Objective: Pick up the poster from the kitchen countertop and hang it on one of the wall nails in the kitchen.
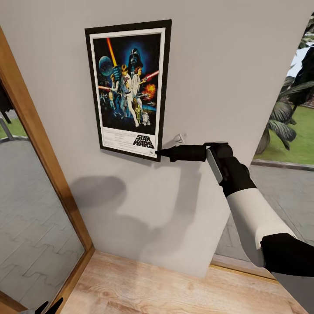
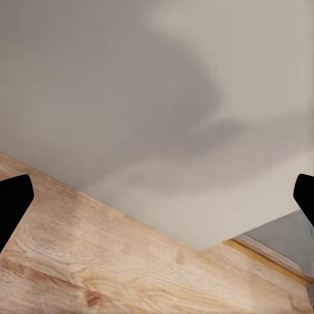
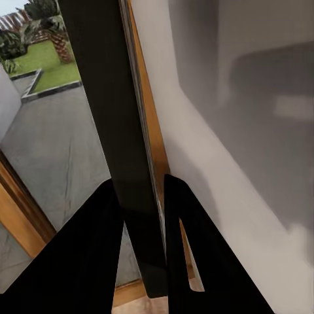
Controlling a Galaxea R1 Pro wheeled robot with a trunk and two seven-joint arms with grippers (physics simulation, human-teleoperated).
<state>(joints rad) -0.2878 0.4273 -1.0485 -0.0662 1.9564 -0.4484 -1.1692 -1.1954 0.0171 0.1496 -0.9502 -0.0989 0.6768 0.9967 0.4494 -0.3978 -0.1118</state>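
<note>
One rigid, thin framed poster (image 1: 128, 89); right end effector (image 1: 158, 152) pinches its lower corner edge, seemingly light.

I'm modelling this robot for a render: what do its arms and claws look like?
The right arm has a smooth white forearm shell between black sections, with a black wrist. The right claw is matte black with two tapered fingers. The left claw's fingers are black too. No cables or markings show.

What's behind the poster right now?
The poster stands against the grey wall, with the right gripper shut on its lower right corner. A small metal fitting juts from the wall beside that corner. Any nail behind the poster is covered.
</note>
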